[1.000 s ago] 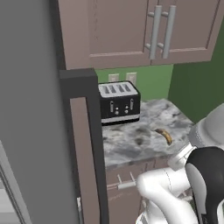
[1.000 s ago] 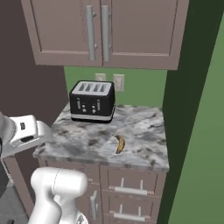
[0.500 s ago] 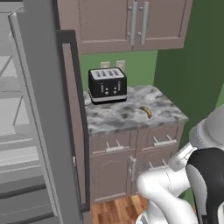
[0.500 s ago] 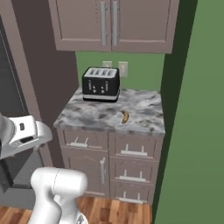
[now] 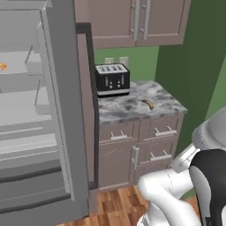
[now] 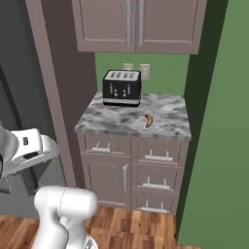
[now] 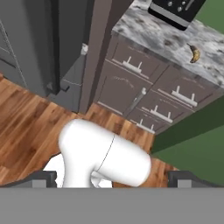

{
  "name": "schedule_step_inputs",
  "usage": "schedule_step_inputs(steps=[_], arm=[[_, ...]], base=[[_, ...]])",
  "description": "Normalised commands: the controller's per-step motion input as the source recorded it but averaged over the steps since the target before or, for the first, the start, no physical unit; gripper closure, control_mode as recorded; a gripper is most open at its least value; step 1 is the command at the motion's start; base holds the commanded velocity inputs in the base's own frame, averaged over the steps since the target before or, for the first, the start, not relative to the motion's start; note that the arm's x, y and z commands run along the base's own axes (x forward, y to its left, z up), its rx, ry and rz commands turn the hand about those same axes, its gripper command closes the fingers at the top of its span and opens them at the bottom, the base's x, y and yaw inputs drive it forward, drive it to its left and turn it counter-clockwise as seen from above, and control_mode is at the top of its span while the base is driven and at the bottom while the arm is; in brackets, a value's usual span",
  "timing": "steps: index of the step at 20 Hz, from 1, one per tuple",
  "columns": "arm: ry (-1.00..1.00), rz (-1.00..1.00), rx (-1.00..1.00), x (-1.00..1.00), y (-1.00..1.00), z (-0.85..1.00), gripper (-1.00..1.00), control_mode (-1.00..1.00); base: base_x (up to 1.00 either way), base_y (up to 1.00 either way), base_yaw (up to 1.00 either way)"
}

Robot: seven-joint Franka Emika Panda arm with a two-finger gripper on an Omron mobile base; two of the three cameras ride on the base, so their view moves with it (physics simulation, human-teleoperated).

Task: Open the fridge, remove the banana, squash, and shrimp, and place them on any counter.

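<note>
Nearest the camera, the hand (image 7: 112, 181) points down at the wood floor (image 7: 26, 127); its two dark tips sit wide apart at the bottom of the hand view with nothing between them, so it looks open and empty. Beyond it stand the mauve-brown drawer fronts (image 5: 136, 145) under the table (image 5: 128, 108).

On that marbled slab lies the banana (image 5: 148, 103), near the front right and well apart from the black toaster (image 5: 112, 79) at the back. Farther left, the fridge (image 5: 66, 114) has a door swung open, showing pale shelves (image 5: 22, 110); a small orange thing (image 5: 2, 66) sits on an upper shelf, too small to name.

Over the last second the whole picture has widened: the table, once close and large, now sits farther off, and the fridge interior has come into sight. That reads as the base backing away, not the things moving. The banana looks done; the squash and shrimp are probably next.
</note>
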Motion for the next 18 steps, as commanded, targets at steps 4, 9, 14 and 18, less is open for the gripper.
schedule_step_inputs(steps=[4,9,14,18], arm=[[0.0,0.0,0.0,0.0,0.0,0.0,-1.0,1.0],[0.0,0.0,0.0,0.0,0.0,0.0,-1.0,1.0],[0.0,0.0,0.0,0.0,0.0,0.0,-1.0,1.0],[0.0,0.0,0.0,0.0,0.0,0.0,-1.0,1.0]], base=[[-0.5,0.69,0.0],[-0.82,0.71,0.0],[-0.17,0.83,0.0],[0.2,0.83,-0.01]])
